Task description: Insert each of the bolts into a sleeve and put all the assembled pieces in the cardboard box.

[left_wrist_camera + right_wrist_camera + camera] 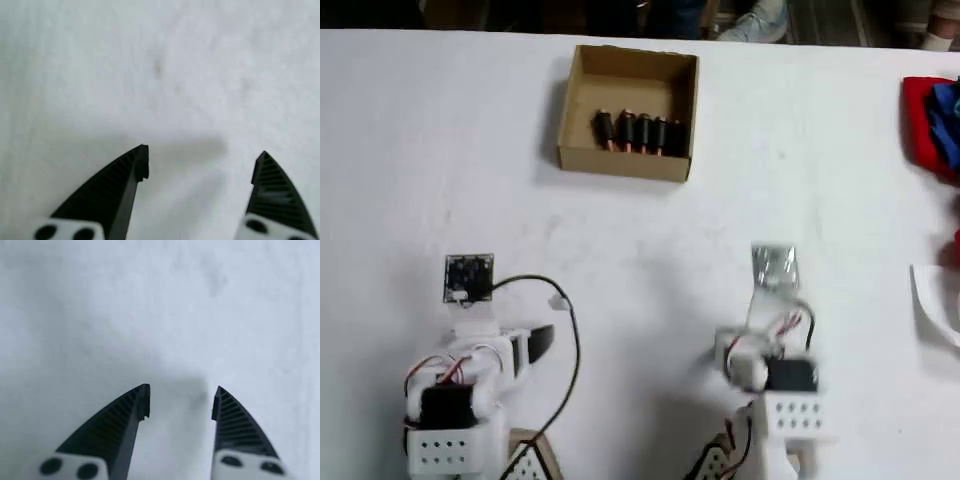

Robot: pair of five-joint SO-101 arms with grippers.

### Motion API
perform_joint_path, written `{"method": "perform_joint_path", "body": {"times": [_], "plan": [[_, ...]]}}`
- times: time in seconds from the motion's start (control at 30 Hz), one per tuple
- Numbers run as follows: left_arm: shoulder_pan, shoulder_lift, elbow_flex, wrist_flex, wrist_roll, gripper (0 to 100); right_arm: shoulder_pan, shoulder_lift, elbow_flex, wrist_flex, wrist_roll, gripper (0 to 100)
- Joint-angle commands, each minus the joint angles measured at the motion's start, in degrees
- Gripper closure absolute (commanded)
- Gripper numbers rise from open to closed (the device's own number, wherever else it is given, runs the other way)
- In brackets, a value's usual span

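One cardboard box (620, 163) stands at the far middle of the white table (420, 160). Five assembled pieces (640, 132) lie inside it in a tight row, side by side: dark sleeves with copper-coloured metal showing. Two arms sit at the near edge, well apart from the box: a cabled arm (455, 400) to one side and a second arm (775, 375) to the other. Only bare table lies between each arm and the box. The left tool (200, 162) hangs over bare table with its jaws spread wide, holding nothing. The right tool (180, 402) also hangs over bare table, its jaws parted more narrowly and likewise empty. At the right edge of the table lie a red cloth bundle (925, 120) with blue on it and, nearer, a curved white object (932, 300). Neither sits between the arms and the box.
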Motion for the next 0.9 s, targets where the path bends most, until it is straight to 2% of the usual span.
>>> {"method": "perform_joint_path", "body": {"times": [0.0, 0.1, 0.43, 0.6, 0.67, 0.77, 0.87], "plan": [[0.4, -1.6, 1.3, -1.2, -0.3, 66, 1.0, -15.7, 5.5, 2.9, 0.1, 80.9], [0.4, -1.6, 1.3, -1.2, -0.3, 66, 0.6, -26.0, 6.0, 13.7, 0.2, 80.7], [0.4, -1.6, 1.3, -1.3, -1.1, 66, 1.0, -23.3, 5.9, 11.5, 0.3, 80.7], [0.2, -1.6, 1.3, -1.2, -12.9, 66, 1.0, -23.3, 5.9, 11.5, 0.3, 80.7], [0.4, -1.6, 1.3, -1.2, -11.2, 66, 1.0, -23.3, 5.9, 11.5, 0.3, 80.7], [0.4, -1.6, 1.3, -1.3, -4.4, 66, 1.0, -23.3, 5.9, 11.5, 0.3, 80.7], [0.4, -1.6, 1.3, -1.3, -4.7, 66, 1.0, -23.3, 5.9, 11.5, 0.3, 80.7]]}}
